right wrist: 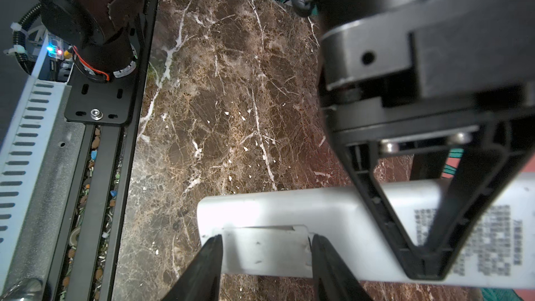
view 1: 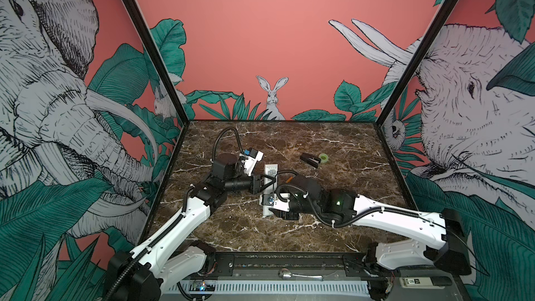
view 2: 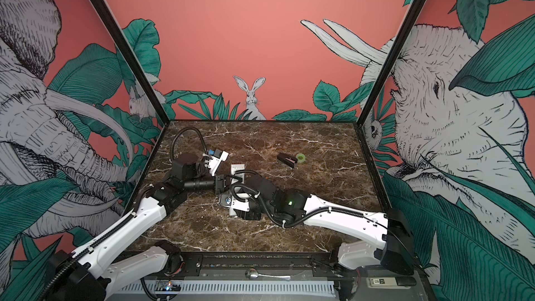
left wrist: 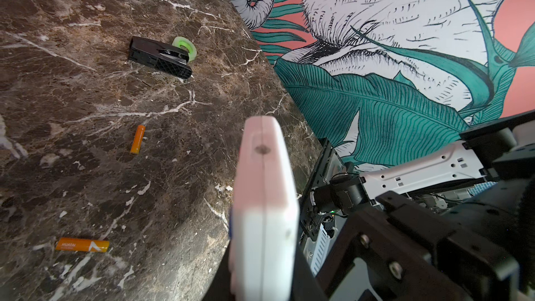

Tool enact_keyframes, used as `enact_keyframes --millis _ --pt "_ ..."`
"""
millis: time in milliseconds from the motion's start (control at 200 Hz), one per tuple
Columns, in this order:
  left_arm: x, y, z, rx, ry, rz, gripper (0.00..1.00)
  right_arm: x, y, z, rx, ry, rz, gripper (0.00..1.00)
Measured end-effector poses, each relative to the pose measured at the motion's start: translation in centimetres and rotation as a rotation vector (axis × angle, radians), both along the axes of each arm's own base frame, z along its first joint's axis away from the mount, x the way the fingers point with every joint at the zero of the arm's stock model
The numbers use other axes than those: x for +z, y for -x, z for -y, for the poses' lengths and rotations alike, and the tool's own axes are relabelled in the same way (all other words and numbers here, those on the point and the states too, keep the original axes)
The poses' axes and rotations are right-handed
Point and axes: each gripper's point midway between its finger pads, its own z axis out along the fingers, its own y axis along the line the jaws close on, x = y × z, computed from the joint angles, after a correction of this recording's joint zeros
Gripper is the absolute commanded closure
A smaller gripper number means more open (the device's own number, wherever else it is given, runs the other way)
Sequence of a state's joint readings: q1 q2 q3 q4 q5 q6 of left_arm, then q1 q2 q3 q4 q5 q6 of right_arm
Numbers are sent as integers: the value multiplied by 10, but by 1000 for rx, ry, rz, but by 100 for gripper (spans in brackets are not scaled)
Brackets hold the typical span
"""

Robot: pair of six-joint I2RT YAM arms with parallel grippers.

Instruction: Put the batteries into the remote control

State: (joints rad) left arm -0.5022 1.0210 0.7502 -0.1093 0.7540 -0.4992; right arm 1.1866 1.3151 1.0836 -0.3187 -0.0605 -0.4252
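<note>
The white remote control (view 1: pixel 270 170) (view 2: pixel 238 167) is held lengthwise in the air above the table's middle, plain back up. My left gripper (view 1: pixel 267 183) (left wrist: pixel 260 270) is shut across its middle; its black fingers (right wrist: pixel 376 198) show in the right wrist view. My right gripper (right wrist: pixel 266 241) (view 1: pixel 270 211) is at the remote's near end. It stands open, one fingertip at each side edge of a white rectangular cover panel (right wrist: pixel 265 247) on the remote's (right wrist: pixel 289 209) back. Two orange batteries (left wrist: pixel 137 139) (left wrist: pixel 82 244) lie loose on the marble to the right of the remote (left wrist: pixel 265 198).
A black stapler-like object (view 1: pixel 309 160) (left wrist: pixel 160 57) and a green tape roll (view 1: pixel 323 157) (left wrist: pixel 185 46) sit at the back right. A metal spoon (view 1: pixel 286 274) lies on the front rail. Patterned walls enclose the marble table (view 1: pixel 333 227) on three sides.
</note>
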Motion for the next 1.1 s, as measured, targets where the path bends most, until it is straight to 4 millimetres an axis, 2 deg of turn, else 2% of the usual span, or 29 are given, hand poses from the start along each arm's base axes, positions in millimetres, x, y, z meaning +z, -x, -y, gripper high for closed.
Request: enact_keyframes --millis 370,545,845,960,1100 --pt "6 -5 1 21 19 20 100 6 3 -2 2 -29 1 28" --pt "4 -11 -1 58 21 18 100 19 1 6 -48 -69 -3 27" --pt "-8 -30 -10 192 21 -1 100 56 -15 30 -274 -214 -61 26" --pt "-15 -36 -15 253 20 -10 100 57 -26 35 -405 -256 -134 26" --pt "-17 -42 -21 313 41 -6 100 47 -38 34 -535 -301 -266 26"
